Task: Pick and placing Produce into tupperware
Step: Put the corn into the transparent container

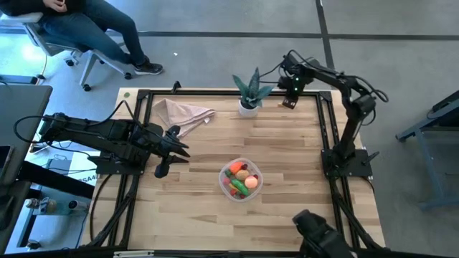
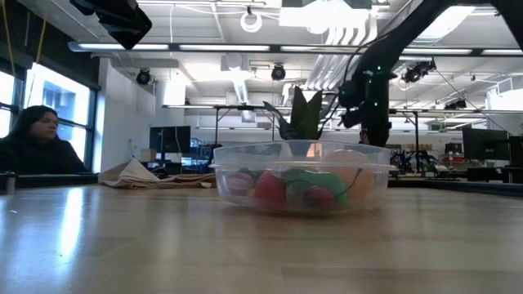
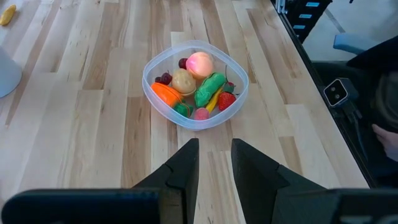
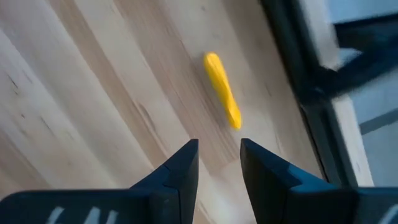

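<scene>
The clear round tupperware [image 1: 224, 170] stands on the table's middle near the front. It holds produce: an orange carrot [image 3: 165, 93], a green cucumber [image 3: 210, 89], a pink peach [image 3: 199, 63] and small red pieces. A yellow banana [image 4: 222, 90] lies flat on the wood at the far right corner, beside the dark frame rail. My right gripper [image 4: 219, 152] hangs above it, pointing down, open by a narrow gap, with nothing between its fingers. My left gripper [image 3: 214, 155] waits slightly open over the table's left side, pointing toward the tub.
A green spiky plant in a white pot [image 1: 249, 93] stands at the far edge, just left of my right gripper. A beige napkin [image 1: 179, 113] lies at the far left. A black frame rail [image 1: 326, 122] borders the table. A person [image 1: 86, 21] sits beyond the far left corner.
</scene>
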You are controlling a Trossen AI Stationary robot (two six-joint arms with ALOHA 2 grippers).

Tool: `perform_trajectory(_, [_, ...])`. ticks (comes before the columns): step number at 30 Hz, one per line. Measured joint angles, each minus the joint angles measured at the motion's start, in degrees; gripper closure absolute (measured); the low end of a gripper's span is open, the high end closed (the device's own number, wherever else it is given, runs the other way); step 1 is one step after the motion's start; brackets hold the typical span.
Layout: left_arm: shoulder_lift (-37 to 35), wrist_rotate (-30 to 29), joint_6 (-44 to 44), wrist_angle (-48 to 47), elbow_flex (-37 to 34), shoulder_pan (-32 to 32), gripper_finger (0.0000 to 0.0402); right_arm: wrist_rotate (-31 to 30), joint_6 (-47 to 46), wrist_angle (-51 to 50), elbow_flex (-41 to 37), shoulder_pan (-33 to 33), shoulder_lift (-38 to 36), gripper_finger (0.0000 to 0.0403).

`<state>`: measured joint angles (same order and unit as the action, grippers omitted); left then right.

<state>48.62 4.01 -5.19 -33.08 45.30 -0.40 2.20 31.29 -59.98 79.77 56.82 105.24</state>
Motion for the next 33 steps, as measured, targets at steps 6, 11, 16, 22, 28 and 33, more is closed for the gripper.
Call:
perform_trajectory(6, [0.0,0.0,0.0,0.0,0.0,0.0,0.0318,0.0,3.3,1.8,0.0,-0.6,4.0,0.0292])
perform_trajectory(11, [0.0,0.0,0.0,0.0,0.0,0.0,0.0318,0.0,4.4,3.0,0.0,-0.6,5.6,0.0292])
perform_trajectory(16, [0.0,0.0,0.0,0.0,0.0,0.0,0.0318,-0.1,5.2,4.9,0.0,-0.6,5.9,0.0292])
perform_trajectory(22, [0.0,0.0,0.0,0.0,0.0,0.0,0.0318,-0.1,4.7,6.5,0.0,-0.6,6.0,0.0292])
perform_trajectory(28, [0.0,0.0,0.0,0.0,0.0,0.0,0.0318,0.0,3.1,6.9,0.0,-0.6,6.1,0.0292])
perform_trajectory(33, [0.0,0.0,0.0,0.0,0.0,0.0,0.0318,0.4,1.7,7.3,0.0,-0.6,6.6,0.0292])
